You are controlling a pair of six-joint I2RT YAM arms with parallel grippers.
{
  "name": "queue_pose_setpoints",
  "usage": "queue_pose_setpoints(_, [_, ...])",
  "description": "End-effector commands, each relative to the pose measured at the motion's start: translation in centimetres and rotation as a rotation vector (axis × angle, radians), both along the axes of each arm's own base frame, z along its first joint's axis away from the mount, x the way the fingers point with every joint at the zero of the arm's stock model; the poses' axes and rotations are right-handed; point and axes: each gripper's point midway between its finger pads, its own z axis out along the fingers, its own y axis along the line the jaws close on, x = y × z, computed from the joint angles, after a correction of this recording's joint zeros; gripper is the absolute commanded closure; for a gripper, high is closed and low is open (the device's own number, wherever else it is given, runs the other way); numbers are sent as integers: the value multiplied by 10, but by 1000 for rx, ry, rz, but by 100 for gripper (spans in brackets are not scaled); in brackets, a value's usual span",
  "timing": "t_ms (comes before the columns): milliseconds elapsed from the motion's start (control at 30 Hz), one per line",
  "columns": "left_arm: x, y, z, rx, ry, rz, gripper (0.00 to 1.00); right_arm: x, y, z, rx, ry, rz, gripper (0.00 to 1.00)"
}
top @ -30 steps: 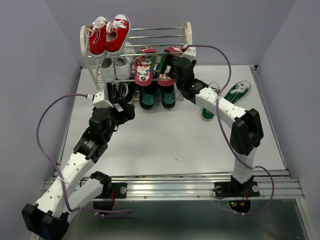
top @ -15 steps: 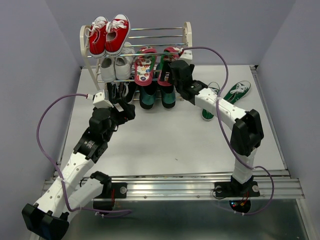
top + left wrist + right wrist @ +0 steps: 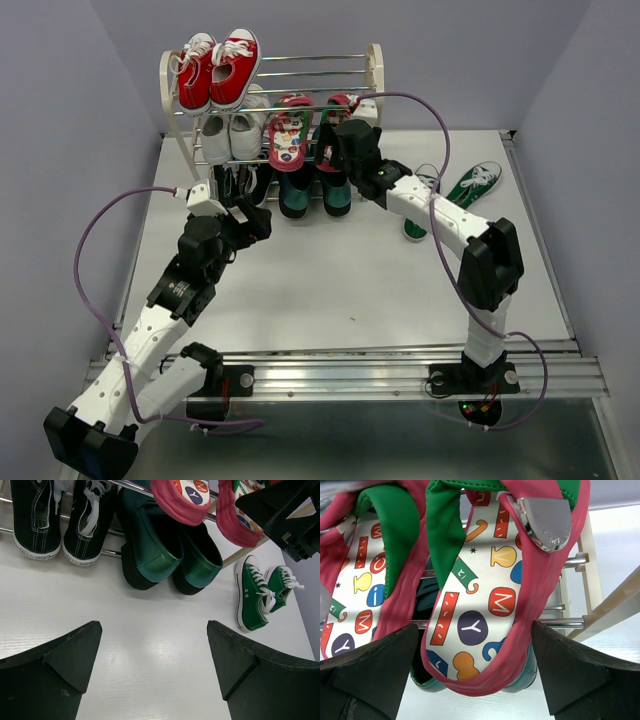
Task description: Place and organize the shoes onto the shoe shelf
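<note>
Right gripper [image 3: 475,630] at the middle tier of the small three-tier shoe shelf [image 3: 374,60] with cream rounded side frames and chrome rods. Its jaws stand wide apart, gripping nothing, on either side of one of the red flip-flops [image 3: 485,605] with green straps and patterned insoles, which rest tilted on the rods. Dark teal slip-ons [image 3: 155,545] sit on the bottom tier beside black sneakers [image 3: 37,515]. Left gripper [image 3: 154,630], likewise spread wide and empty, hovers over the white table [image 3: 330,290] in front of that tier. The green sneakers [image 3: 255,592] with white laces lie on the table to the right of the shelf, not yet shelved. Likely step: reaching in to grasp the seated flip-flop. Best practice: move in with the jaws wide, clear of sole edge and strap, before closing on the flip-flop, so the pair is not dragged off the rods; the green sneakers probably come next.
</note>
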Motion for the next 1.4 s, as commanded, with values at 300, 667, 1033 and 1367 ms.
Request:
queue_pose_setpoints(300, [-1,-3,20,-30,-79,-19,1,-4,2,-3,-137,-17,-126,0])
queue_pose_setpoints(667, [-3,-1,22,-35,-88,-14,1,2,8,-9,-231,-22,-109,19])
queue_pose_setpoints(1033, [-2,-3,23,-33,-88,-24,1,-7,4,5,-248,-70,-51,54])
queue_pose_setpoints(1367, [-1,-3,22,-27,-83,-22,1,-10,4,16,-280,-151,2,67])
